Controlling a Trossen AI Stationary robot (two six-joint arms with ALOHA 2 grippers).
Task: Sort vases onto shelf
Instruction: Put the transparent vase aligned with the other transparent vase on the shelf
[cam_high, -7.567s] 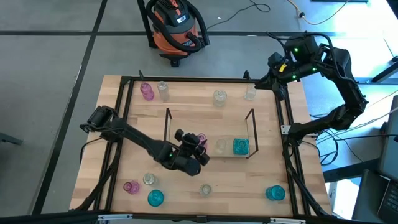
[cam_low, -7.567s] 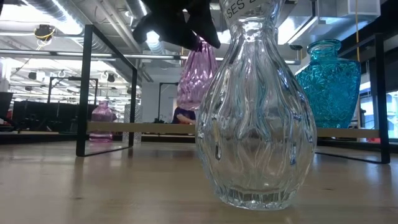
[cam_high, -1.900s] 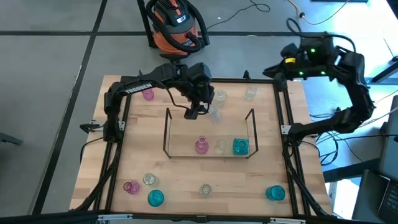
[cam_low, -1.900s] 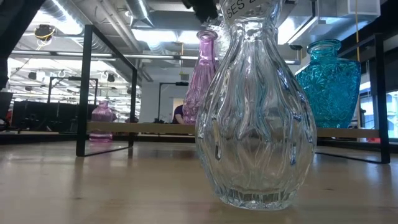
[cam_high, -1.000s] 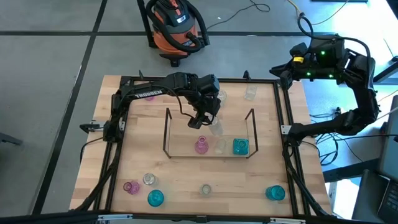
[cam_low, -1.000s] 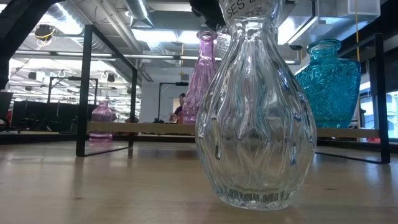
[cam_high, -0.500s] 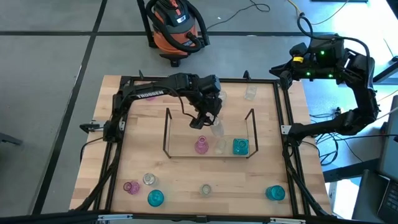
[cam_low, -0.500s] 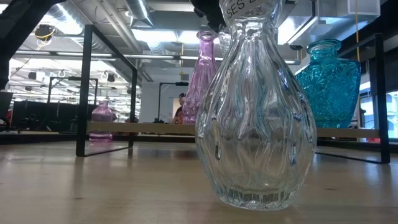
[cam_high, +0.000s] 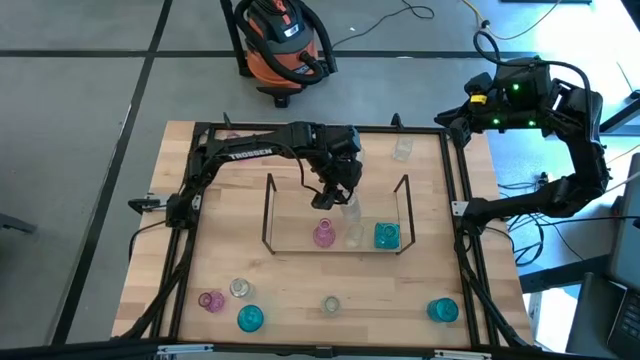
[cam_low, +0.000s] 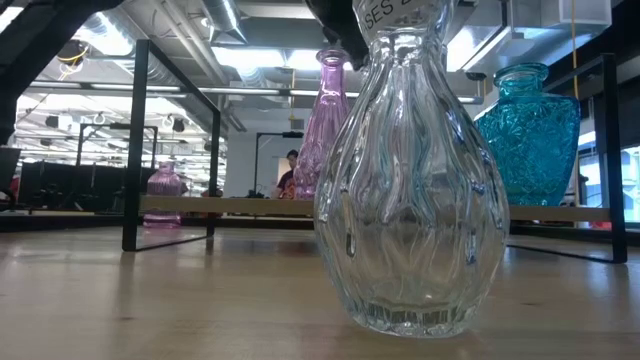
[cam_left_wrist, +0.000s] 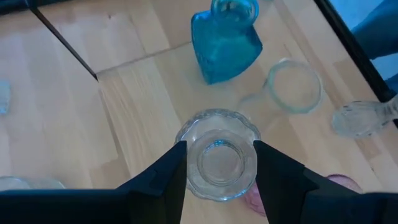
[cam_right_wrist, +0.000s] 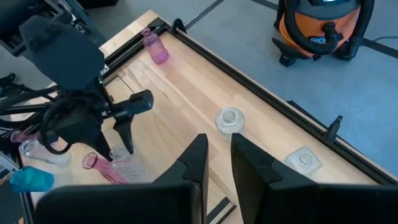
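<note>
The shelf (cam_high: 268, 212), a low dark wire rack, stands mid-table. On its clear base stand a pink vase (cam_high: 323, 235), a clear vase (cam_high: 354, 236) and a teal vase (cam_high: 386, 236). My left gripper (cam_high: 340, 203) hangs over the shelf's far part, shut on another clear vase (cam_high: 349, 210). In the low view a big clear vase (cam_low: 410, 190) fills the front and hides the held one. My right gripper (cam_high: 447, 118) waits high beyond the table's far right corner, its fingers (cam_right_wrist: 200, 155) a narrow gap apart with nothing between them. My left gripper pinches the clear vase at its top, by the scalloped rim (cam_left_wrist: 189, 140) around the mouth, one finger (cam_left_wrist: 166, 175) on either side. The fingers come from above, slanting down. The ribbed body (cam_right_wrist: 129, 167) hangs below the fingertips; whether its base touches the shelf I cannot tell.
Two clear vases (cam_high: 402, 150) (cam_right_wrist: 230, 119) and a pink one (cam_right_wrist: 154, 50) stand near the table's far edge. Along the near edge stand a pink (cam_high: 210, 300), two clear (cam_high: 240, 288) (cam_high: 331, 304) and two teal vases (cam_high: 250, 318) (cam_high: 442, 310). A black frame (cam_high: 463, 210) edges the table.
My left gripper has sunk a little over the shelf and drifted slightly toward the table's right edge, carrying the clear vase with it. The vases on the shelf have stayed where they were.
</note>
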